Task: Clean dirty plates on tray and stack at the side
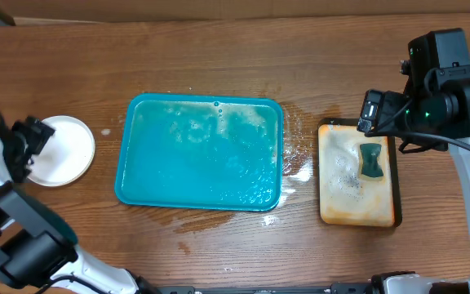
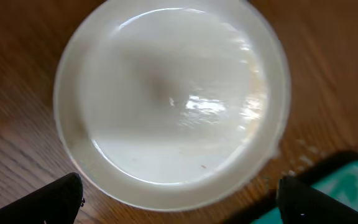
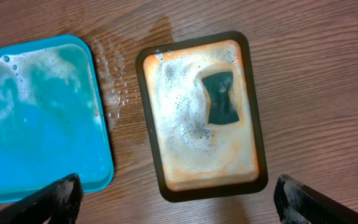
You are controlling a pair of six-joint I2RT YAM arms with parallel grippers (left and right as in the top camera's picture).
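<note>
A round, shallow, glossy white plate (image 1: pixel 68 151) lay on the wood-grain table (image 1: pixel 219 49) at far left. The left gripper (image 2: pixel 179 186) hung above it, fingers spread, grasping nothing. Beside the plate sat the rectangular, round-cornered teal-blue plastic tray (image 1: pixel 123 175), slick with suds. Further right, a smaller, dark-rimmed tan tray (image 3: pixel 211 190) of foam held a dark green, waisted sponge (image 3: pixel 219 99). The right gripper (image 3: pixel 179 190) hovered over it, released.
</note>
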